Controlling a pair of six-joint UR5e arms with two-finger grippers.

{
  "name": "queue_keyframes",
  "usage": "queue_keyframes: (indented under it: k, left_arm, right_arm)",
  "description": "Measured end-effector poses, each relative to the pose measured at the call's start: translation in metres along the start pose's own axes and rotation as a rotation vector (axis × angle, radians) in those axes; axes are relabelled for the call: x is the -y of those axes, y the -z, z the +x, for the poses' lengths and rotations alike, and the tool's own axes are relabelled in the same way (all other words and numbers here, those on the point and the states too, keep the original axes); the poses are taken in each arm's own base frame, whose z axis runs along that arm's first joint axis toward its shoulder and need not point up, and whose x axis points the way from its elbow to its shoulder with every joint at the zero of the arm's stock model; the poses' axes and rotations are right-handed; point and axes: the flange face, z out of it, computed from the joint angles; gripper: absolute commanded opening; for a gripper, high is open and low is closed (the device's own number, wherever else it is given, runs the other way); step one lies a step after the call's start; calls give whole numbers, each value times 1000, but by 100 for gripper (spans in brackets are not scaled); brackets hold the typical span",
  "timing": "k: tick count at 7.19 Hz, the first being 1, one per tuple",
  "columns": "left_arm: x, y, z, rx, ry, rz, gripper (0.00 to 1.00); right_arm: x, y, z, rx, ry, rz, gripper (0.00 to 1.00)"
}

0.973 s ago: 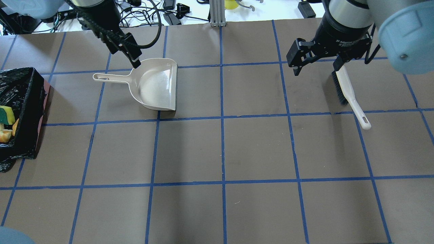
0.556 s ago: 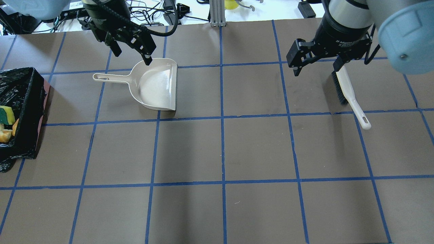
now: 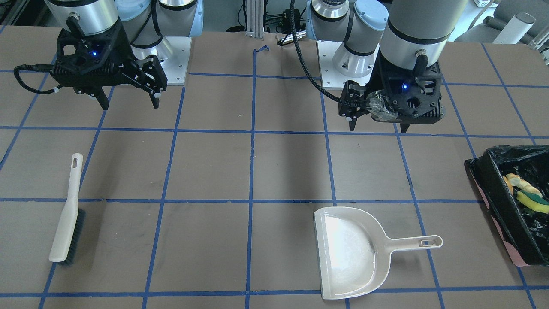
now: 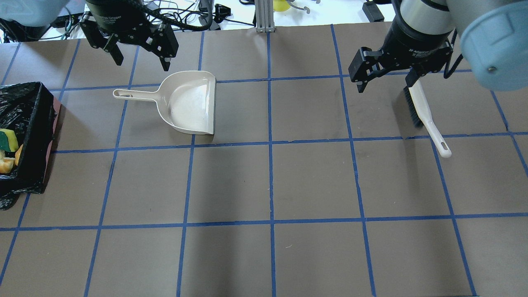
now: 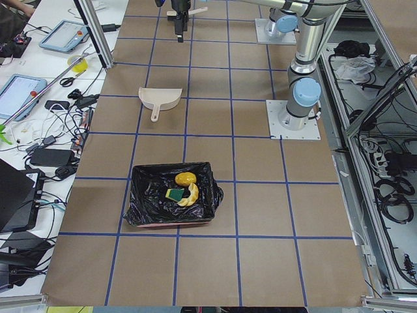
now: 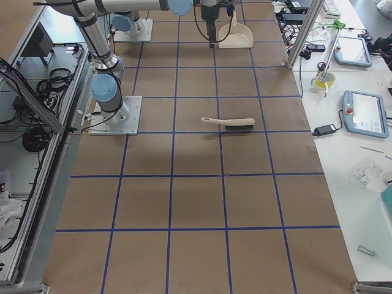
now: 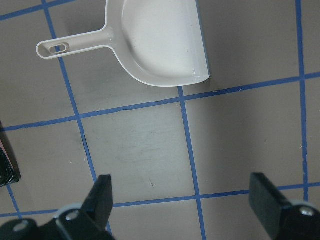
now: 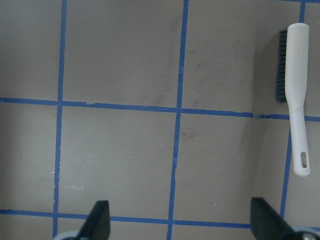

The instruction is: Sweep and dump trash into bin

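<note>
The trash lies inside the bin. Well apart from the bin, the left end effector hovers wide open and empty by the dustpan. Farthest from the bin, the right end effector hangs equally open and empty over the brush.

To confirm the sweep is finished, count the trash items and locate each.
3, all in the bin: golden lump toward the dustpan, sponge mid-bin, curved tan piece beside the sponge. Bag folds could hide more.
</note>
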Motion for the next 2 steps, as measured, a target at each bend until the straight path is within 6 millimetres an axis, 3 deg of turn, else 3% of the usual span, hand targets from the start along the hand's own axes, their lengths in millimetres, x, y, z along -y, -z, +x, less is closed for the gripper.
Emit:
queue_keyframes:
  k: [2]
  left_arm:
    - [-3,2,7,-99,-20,7,100]
  right_arm:
    - [0,0,0,0,0,0,100]
